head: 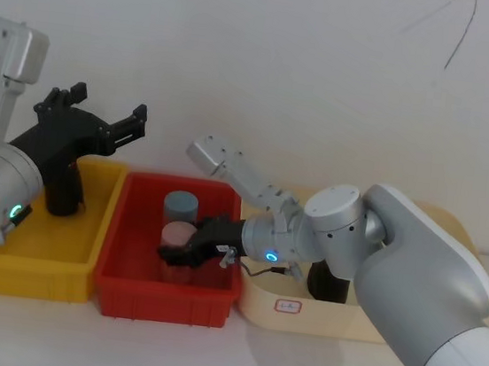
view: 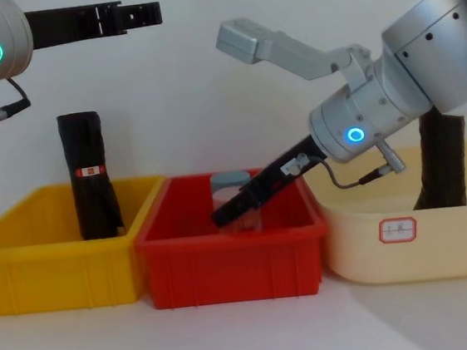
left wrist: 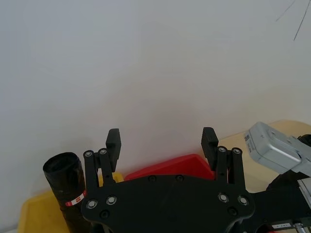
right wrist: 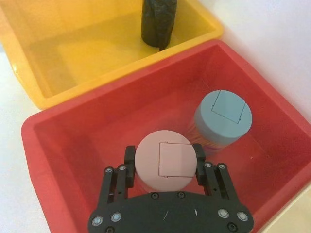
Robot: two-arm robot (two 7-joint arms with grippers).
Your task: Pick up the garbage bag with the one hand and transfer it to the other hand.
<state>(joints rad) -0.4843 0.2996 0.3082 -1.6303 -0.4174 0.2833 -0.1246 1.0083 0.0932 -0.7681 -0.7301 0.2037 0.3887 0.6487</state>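
Note:
The garbage bag (view: pixel 443 161), a plain matte black roll, stands upright in the cream bin (view: pixel 409 253) on the right, partly hidden behind my right arm; in the head view the garbage bag (head: pixel 330 283) shows as a dark strip under the arm. My left gripper (head: pixel 110 104), on the green-ringed arm, hangs open high over the yellow bin (head: pixel 28 277), far from the bag. The left gripper (left wrist: pixel 161 138) holds nothing. My right gripper (right wrist: pixel 164 153), on the blue-ringed arm, reaches down into the red bin (head: pixel 167 303) and is shut on a pink-lidded jar (right wrist: pixel 165 162).
A black roll with a red-and-white label band (view: pixel 88 178) stands in the yellow bin. A blue-lidded jar (right wrist: pixel 223 119) sits beside the pink one in the red bin. The three bins stand side by side against a white wall.

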